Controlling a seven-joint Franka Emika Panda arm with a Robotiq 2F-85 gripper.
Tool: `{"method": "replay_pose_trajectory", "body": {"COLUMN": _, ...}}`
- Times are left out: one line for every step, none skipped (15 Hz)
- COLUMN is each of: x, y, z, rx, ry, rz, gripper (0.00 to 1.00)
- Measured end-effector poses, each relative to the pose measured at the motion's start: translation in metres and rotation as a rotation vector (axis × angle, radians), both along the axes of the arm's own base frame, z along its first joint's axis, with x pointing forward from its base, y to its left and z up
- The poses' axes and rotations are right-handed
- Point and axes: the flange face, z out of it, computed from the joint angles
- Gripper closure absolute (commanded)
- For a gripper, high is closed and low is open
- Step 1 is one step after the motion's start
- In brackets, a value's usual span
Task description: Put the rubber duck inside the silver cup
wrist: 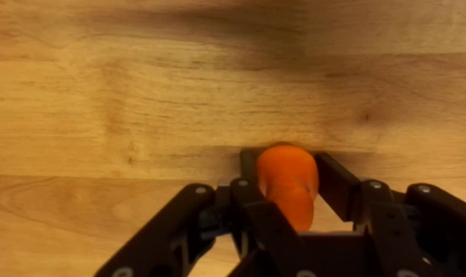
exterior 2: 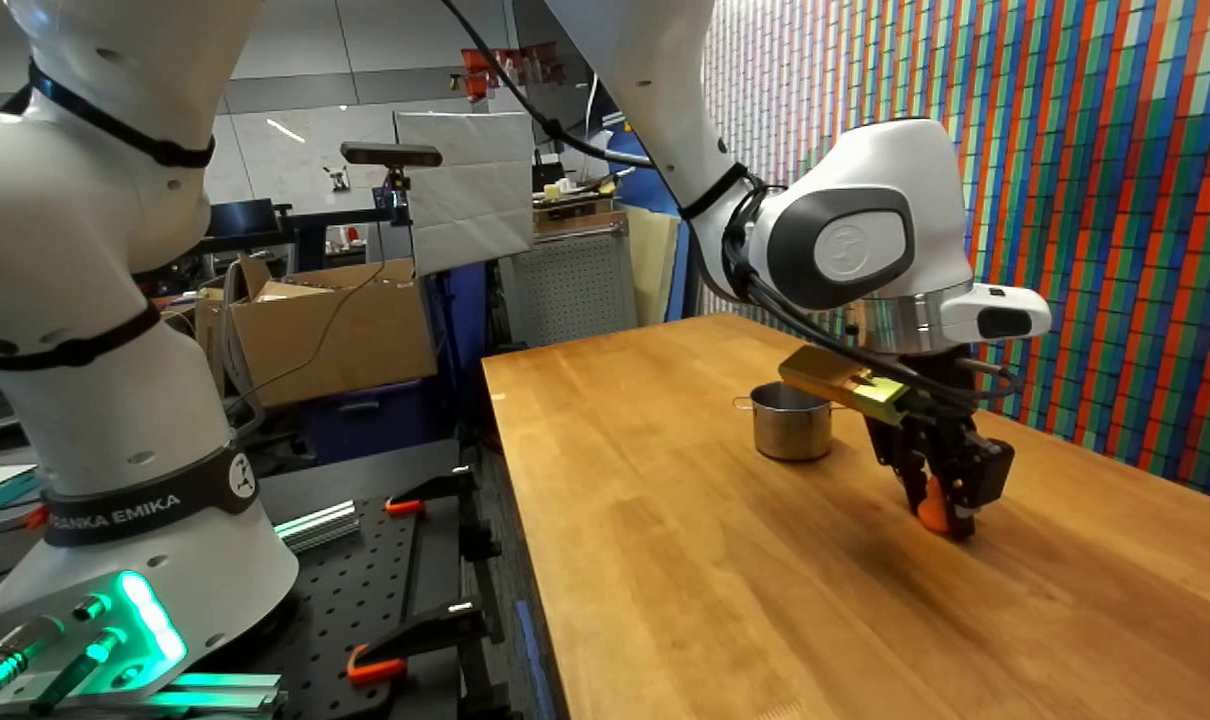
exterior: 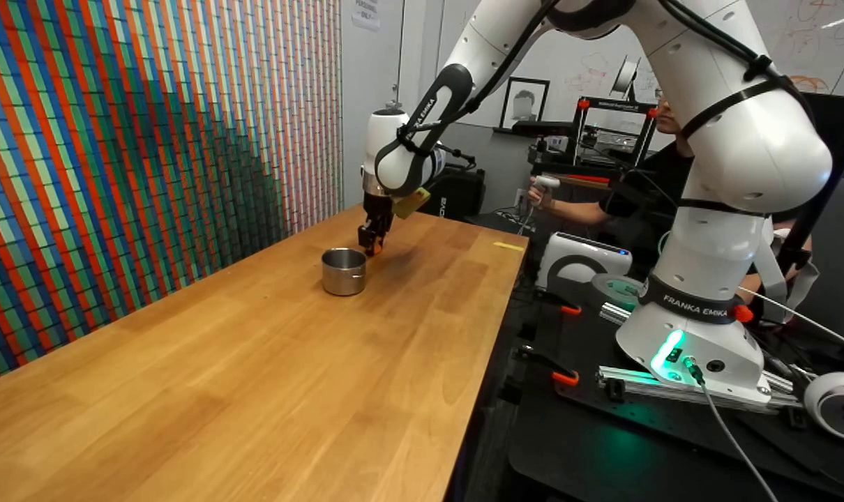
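Observation:
The orange rubber duck sits between the two black fingers of my gripper in the wrist view. Both fingers are at its sides, and the gripper is still closing on it. The duck also shows in both exterior views, as a small orange patch at the fingertips. The fingertips are at or just above the table top; I cannot tell if the duck touches the wood. The silver cup stands upright on the table, a short way from the gripper, and also shows in an exterior view. It is out of the wrist view.
The wooden table carries the cup. A colourful striped wall runs along one long side. The robot base stands off the opposite side. Thin handles stick out from the cup's sides.

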Motion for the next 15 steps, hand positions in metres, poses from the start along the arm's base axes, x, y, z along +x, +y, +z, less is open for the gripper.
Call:
{"method": "replay_pose_trajectory", "body": {"x": 0.000, "y": 0.000, "z": 0.000, "rx": 0.000, "ry": -0.001, "rz": -0.003, "gripper": 0.80}}
{"method": "replay_pose_trajectory", "body": {"x": 0.000, "y": 0.000, "z": 0.001, "rx": 0.000, "ry": -0.002, "rz": -0.006, "gripper": 0.80}}
{"method": "replay_pose_trajectory", "body": {"x": 0.001, "y": -0.001, "z": 0.002, "rx": 0.000, "ry": -0.003, "rz": -0.008, "gripper": 0.81}}
{"method": "replay_pose_trajectory", "body": {"x": 0.002, "y": -0.002, "z": 0.004, "rx": 0.001, "ry": -0.006, "rz": -0.010, "gripper": 0.81}}
{"method": "replay_pose_trajectory", "body": {"x": 0.005, "y": -0.001, "z": 0.007, "rx": 0.002, "ry": -0.010, "rz": -0.012, "gripper": 0.81}}
{"method": "replay_pose_trajectory", "body": {"x": 0.008, "y": 0.000, "z": 0.012, "rx": 0.005, "ry": -0.011, "rz": -0.015, "gripper": 0.80}}
{"method": "replay_pose_trajectory", "body": {"x": 0.011, "y": 0.003, "z": 0.018, "rx": 0.012, "ry": -0.008, "rz": -0.018, "gripper": 0.80}}
{"method": "replay_pose_trajectory", "body": {"x": 0.015, "y": 0.007, "z": 0.028, "rx": 0.020, "ry": -0.008, "rz": -0.020, "gripper": 0.81}}
{"method": "replay_pose_trajectory", "body": {"x": 0.019, "y": 0.012, "z": 0.040, "rx": 0.029, "ry": -0.005, "rz": -0.021, "gripper": 0.81}}
{"method": "replay_pose_trajectory", "body": {"x": 0.022, "y": 0.017, "z": 0.054, "rx": 0.038, "ry": -0.002, "rz": -0.022, "gripper": 0.81}}
{"method": "replay_pose_trajectory", "body": {"x": 0.024, "y": 0.023, "z": 0.068, "rx": 0.050, "ry": 0.007, "rz": -0.025, "gripper": 0.81}}
{"method": "replay_pose_trajectory", "body": {"x": 0.025, "y": 0.028, "z": 0.082, "rx": 0.063, "ry": 0.021, "rz": -0.030, "gripper": 0.81}}
{"method": "replay_pose_trajectory", "body": {"x": 0.025, "y": 0.034, "z": 0.095, "rx": 0.075, "ry": 0.038, "rz": -0.032, "gripper": 0.81}}
{"method": "replay_pose_trajectory", "body": {"x": 0.023, "y": 0.039, "z": 0.106, "rx": 0.085, "ry": 0.055, "rz": -0.034, "gripper": 0.81}}
{"method": "replay_pose_trajectory", "body": {"x": 0.021, "y": 0.045, "z": 0.116, "rx": 0.096, "ry": 0.075, "rz": -0.035, "gripper": 0.81}}
